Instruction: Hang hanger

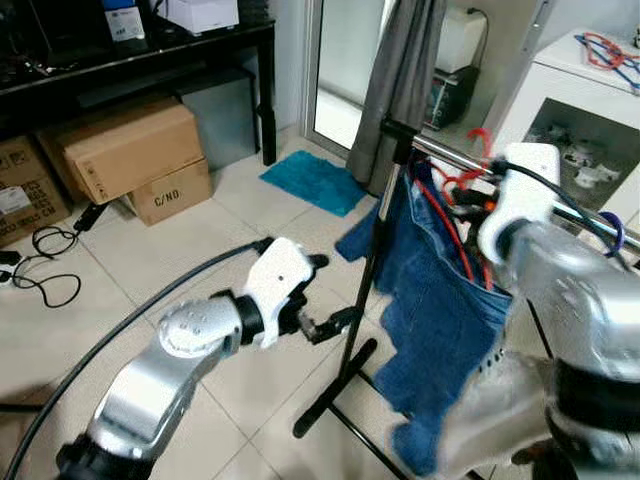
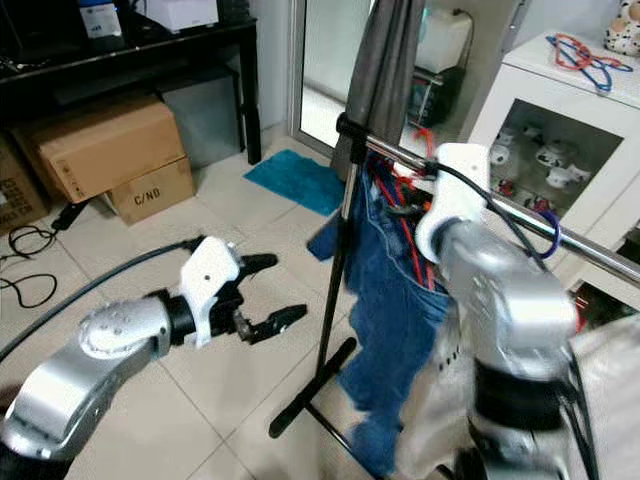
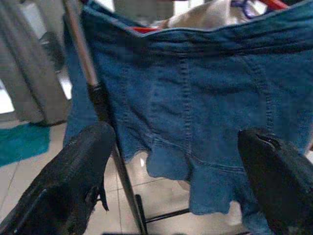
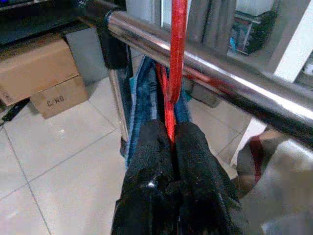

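Note:
A red hanger [image 4: 175, 63] carries a blue denim garment [image 1: 440, 300], and its hook is held up beside the chrome rail [image 4: 220, 73] of a clothes rack. My right gripper [image 4: 171, 142] is shut on the hanger's red wire just below the rail. My left gripper [image 1: 335, 292] stands open at mid height, close to the rack's black upright pole [image 1: 365, 280]. In the left wrist view its two fingers [image 3: 73, 181] are spread wide before the denim garment [image 3: 195, 98], touching nothing. A hanger with a purple hook sits further along the rail.
The rack's black foot [image 1: 330, 395] reaches across the tiled floor. Cardboard boxes [image 1: 125, 150] sit under a black table [image 1: 150, 55] at the left. A teal mat [image 1: 315, 180] and a grey curtain [image 1: 400, 80] lie behind the rack, a white cabinet [image 1: 580, 130] at the right.

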Available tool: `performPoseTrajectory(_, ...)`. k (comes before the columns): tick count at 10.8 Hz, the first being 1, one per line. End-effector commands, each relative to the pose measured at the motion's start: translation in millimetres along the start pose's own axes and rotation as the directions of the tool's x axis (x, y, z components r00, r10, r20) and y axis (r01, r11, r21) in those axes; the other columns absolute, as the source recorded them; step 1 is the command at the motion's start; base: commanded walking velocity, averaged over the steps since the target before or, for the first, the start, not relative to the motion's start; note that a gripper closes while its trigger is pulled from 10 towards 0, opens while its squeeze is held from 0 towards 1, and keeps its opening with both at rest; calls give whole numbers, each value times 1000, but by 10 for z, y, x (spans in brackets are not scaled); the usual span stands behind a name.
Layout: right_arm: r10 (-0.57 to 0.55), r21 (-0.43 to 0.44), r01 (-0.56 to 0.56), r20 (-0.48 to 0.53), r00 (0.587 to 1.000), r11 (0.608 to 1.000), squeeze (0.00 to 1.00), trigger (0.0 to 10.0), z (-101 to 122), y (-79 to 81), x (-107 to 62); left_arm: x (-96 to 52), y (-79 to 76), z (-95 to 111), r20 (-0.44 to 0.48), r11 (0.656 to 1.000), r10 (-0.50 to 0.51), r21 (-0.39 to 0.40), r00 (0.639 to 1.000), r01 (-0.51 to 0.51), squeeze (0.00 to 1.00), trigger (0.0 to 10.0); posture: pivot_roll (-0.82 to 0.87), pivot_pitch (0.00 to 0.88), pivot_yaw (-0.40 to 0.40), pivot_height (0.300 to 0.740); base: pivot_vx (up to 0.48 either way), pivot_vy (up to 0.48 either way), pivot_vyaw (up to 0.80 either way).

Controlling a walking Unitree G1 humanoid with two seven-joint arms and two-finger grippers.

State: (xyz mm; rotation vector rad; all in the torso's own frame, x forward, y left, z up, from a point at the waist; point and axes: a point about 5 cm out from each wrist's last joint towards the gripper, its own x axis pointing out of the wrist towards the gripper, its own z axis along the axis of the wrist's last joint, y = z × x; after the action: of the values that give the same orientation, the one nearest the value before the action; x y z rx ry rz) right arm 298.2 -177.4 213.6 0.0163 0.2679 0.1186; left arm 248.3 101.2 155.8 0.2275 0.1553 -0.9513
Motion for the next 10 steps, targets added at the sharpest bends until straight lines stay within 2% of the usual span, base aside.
performPoseTrajectory(1, 20, -4, -20, 11, 1000, 1000, 0, 0, 7, 5, -63, -16, 7, 44, 19, 999, 34, 14, 999, -34, 384, 10000, 1, 0, -67, 740, 0, 0, 0)
performPoseTrajectory(2, 12, -9, -12, -21, 1000, 1000, 0, 0, -119, -3, -127, -5, 37, 3, -7, 996, 94, -11, 996, -94, 373, 10000, -2, 0, -62, 740, 0, 0, 0)
performPoseTrajectory(3, 0, 6, 1, -42, 999, 1000, 0, 0, -241, 8, -227, -14, 94, -26, -14, 981, 182, -73, 983, -182, 0, 10000, -1, 0, -57, 740, 0, 0, 0)
performPoseTrajectory(5, -18, 34, 19, -36, 999, 999, 0, 0, -318, 46, -273, -26, 116, -30, -12, 964, 240, -115, 971, -240, 0, 10000, -3, 0, -50, 740, 0, 0, 0)
performPoseTrajectory(6, -24, 33, 25, -20, 999, 999, 0, 2353, -351, 82, -264, -28, 130, -1, 12, 957, 271, -112, 963, -268, 0, 10000, -1, 0, -51, 740, 0, 0, 0)
performPoseTrajectory(7, -10, -33, 11, 54, 999, 999, 0, 10000, -327, 140, -270, -38, 143, 21, 27, 950, 296, -110, 955, -292, 0, 10000, 1, 0, -50, 740, 0, 0, 0)
performPoseTrajectory(8, 3, -28, -2, 41, 999, 1000, 0, 10000, -367, 169, -273, -48, 143, 22, 25, 947, 304, -119, 952, -299, 0, 10000, 2, 0, -52, 740, 0, 0, 0)
performPoseTrajectory(10, 56, 54, -59, 59, 997, 997, 0, 10000, -423, 240, -300, -77, 126, 23, 21, 945, 310, -114, 950, -306, 0, 10000, 8, 0, -57, 740, 0, 0, 0)
